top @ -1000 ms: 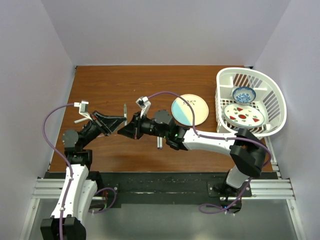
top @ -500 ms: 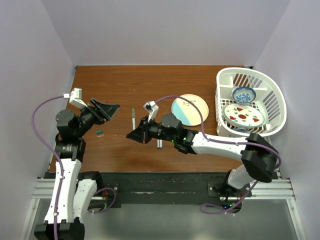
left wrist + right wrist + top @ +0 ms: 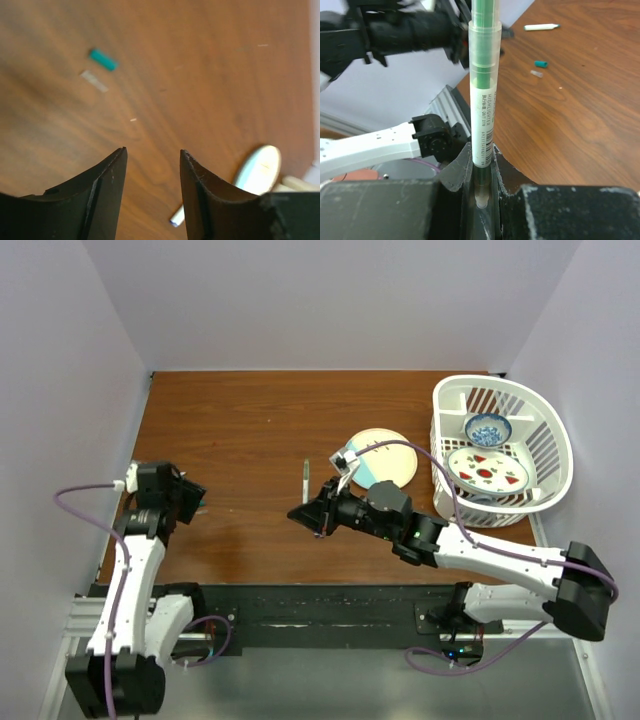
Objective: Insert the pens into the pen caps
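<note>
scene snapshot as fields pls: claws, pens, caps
left claw: open, nothing between the fingers
right claw: shut on green highlighter, upright in wrist view
green cap: loose on table, beside small clear piece
other pen: lying on table, left of plate

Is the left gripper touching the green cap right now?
Apart. Left wrist view shows the green cap lying far ahead of the open left gripper, nothing between its fingers.

Pretty clearly a robotics lab test cell: plain white walls (image 3: 300,300) boxing in a wooden counter (image 3: 250,410), robot arms (image 3: 500,558) bolted onto an aluminium rail (image 3: 555,618) frame.
</note>
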{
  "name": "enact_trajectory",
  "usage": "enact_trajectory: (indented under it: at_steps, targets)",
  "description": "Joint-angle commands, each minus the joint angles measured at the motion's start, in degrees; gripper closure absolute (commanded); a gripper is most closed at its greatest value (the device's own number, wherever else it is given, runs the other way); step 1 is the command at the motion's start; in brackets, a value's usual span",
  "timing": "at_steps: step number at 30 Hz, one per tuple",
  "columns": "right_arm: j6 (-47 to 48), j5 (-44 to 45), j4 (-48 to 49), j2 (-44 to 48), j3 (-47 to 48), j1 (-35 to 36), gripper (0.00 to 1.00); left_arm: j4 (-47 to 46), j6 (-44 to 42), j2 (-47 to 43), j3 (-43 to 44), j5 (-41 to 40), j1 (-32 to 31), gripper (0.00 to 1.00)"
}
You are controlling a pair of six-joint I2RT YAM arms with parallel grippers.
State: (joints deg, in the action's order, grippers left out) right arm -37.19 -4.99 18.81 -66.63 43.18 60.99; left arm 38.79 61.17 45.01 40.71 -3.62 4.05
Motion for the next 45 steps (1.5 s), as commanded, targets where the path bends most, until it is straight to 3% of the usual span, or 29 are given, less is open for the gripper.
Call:
enact_trajectory:
  at_steps: [1,6,11,23,45]
  targets:
    - [2.3,4.38,-1.84,3.0,-0.9,-0.17,1.0,2.18,8.61,6.13,-2.2,-3.42,0.16,0.5]
    - [2.38,4.91,-3.51,4.67,-0.82,-0.08,1.0,-0.2,15.29,10.52,-3.88,-3.06,0.16,0.53]
    - [3.61,6.48,-5.27,5.81,-0.38,-0.17,1.0,5.68,19.68,16.68,0.77,-9.29,0.51,0.54]
    - [4.84,8.6,-6.77,6.25,0.41,-0.17,1.0,2.62,20.4,28.19,3.94,-6.06,4.64,0.58]
    - [7.13,10.35,-6.68,4.32,1.56,-0.08,1.0,-1.96,14.77,43.93,8.51,-5.43,5.52,0.61]
